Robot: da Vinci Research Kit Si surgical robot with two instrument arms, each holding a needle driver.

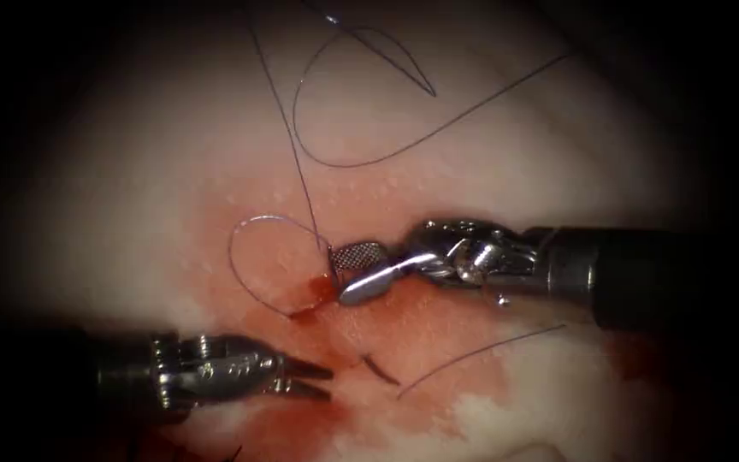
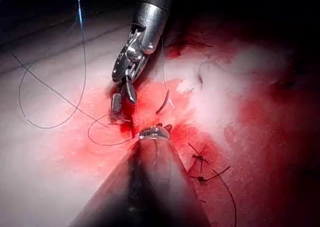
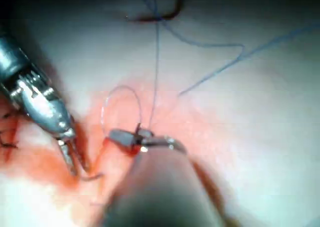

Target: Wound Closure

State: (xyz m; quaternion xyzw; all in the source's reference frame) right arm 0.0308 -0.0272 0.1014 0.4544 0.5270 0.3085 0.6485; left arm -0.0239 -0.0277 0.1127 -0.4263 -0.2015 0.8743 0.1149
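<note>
Your right tool [image 1: 345, 272] comes in from 3 o'clock with its shaft nearly level and its jaws pointing toward 9 o'clock. The jaws are spread wide, the ribbed face of the upper one turned up, and they hold nothing. Their tips sit right at the thread [image 1: 288, 128], which drops from 12 o'clock and curls into a small loop [image 1: 241, 274] just beyond them.

Your left tool [image 1: 328, 384] lies low at 7 o'clock with its long axis level, pointing toward 3 o'clock. Its jaws are parted only a little and are empty.

The needle [image 1: 380, 370] shows as a short dark arc just past those left jaw tips, running from 10 to 4 o'clock. It sits in the wet tissue [image 1: 489, 171], and neither tool has it. I cannot tell how much of its curve is buried. The left wrist view shows the same dark arc [image 2: 162, 103] between the two tools.

A loose thread end [image 1: 481, 352] lies at 5 o'clock of the needle, and a wide slack loop rests toward 12 o'clock. Red fluid [image 1: 421, 325] pools under both tools and hides the line of the cut, so I cannot tell which side the needle is on. The left wrist view shows tied stitches [image 2: 200, 159] on the red surface beside your left tool's shaft. The tissue is pale and glistening, and beyond it all is dark.
</note>
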